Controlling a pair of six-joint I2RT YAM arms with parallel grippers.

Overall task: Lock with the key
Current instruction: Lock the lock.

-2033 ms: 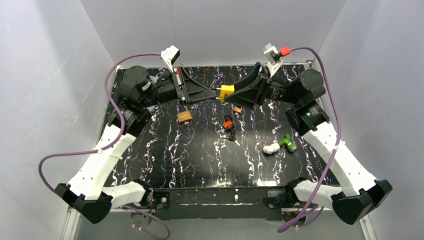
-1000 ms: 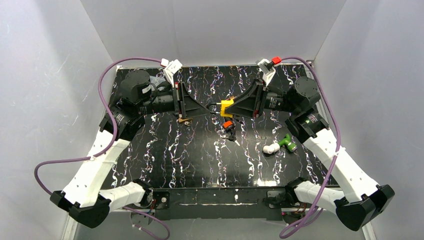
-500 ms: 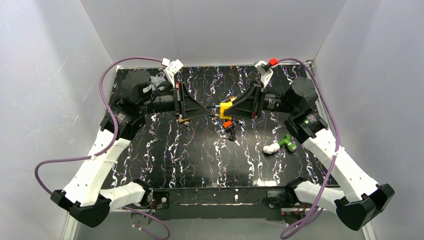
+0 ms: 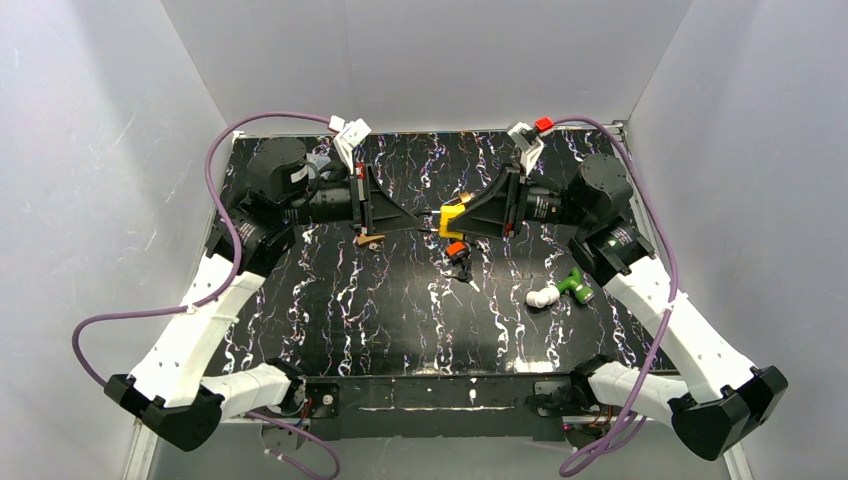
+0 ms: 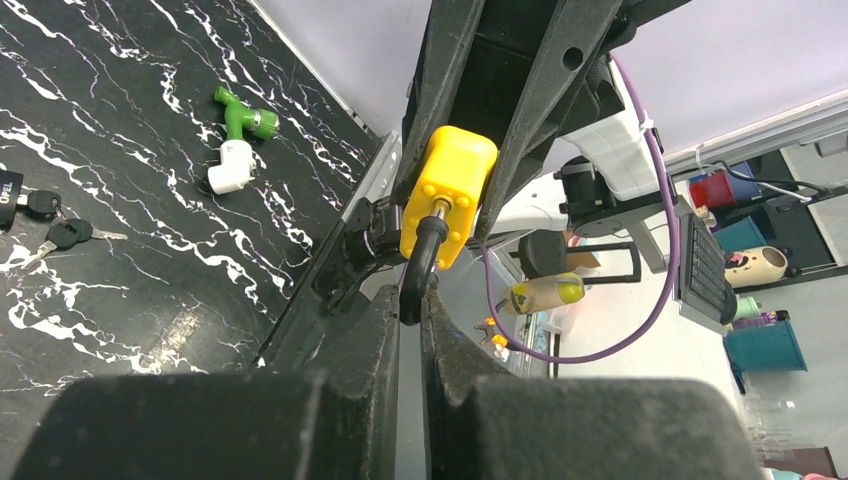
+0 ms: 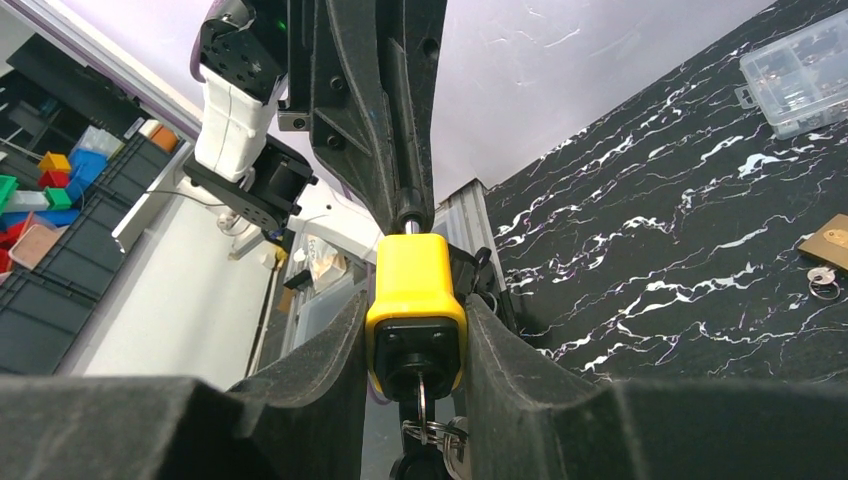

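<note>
A yellow padlock (image 4: pixel 452 216) hangs above the middle back of the table between both grippers. My right gripper (image 4: pixel 462 217) is shut on the padlock's yellow body (image 6: pixel 415 290). A key (image 6: pixel 421 398) on a ring sticks into the keyhole at the padlock's underside. My left gripper (image 4: pixel 430 226) is shut on the padlock's black shackle (image 5: pixel 418 262), which runs from the yellow body (image 5: pixel 448 195) down between my left gripper (image 5: pixel 410 305) fingertips. The shackle's far end is hidden behind the left fingers.
A red and black padlock with keys (image 4: pixel 457 251) lies below the grippers. A green and white fitting (image 4: pixel 560 288) lies right of it. A brown padlock (image 4: pixel 370 238) peeks out under the left gripper. A clear plastic box (image 6: pixel 800 75) sits at the back.
Both grippers have carried the yellow padlock a little toward the near side since two seconds ago. Over the last half second almost nothing has moved.
</note>
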